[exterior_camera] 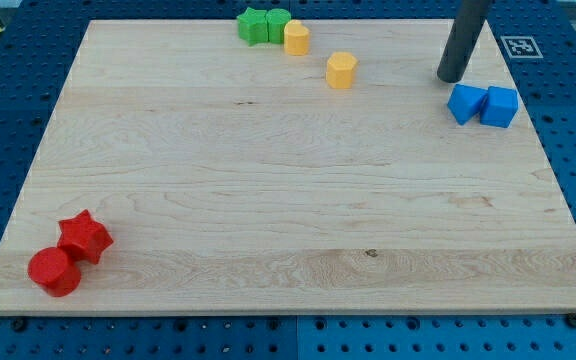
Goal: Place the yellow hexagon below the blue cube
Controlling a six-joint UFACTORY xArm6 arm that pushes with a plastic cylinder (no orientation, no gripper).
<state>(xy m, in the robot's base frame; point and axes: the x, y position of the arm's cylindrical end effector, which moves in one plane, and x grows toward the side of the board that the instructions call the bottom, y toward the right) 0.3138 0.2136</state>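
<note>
The yellow hexagon (341,70) lies near the view's top, right of centre. The blue cube (500,106) sits at the view's right, touching a second blue block (466,103) on its left. My tip (452,77) rests on the board just above and left of the blue pair, about a hundred pixels right of the yellow hexagon. It touches neither block as far as I can tell.
A second yellow block (297,39) touches the right-hand of two green blocks (253,24) (278,21) at the top edge. A red star (85,237) and a red cylinder (54,271) sit at the bottom left. The wooden board (288,200) ends close to the right of the blue blocks.
</note>
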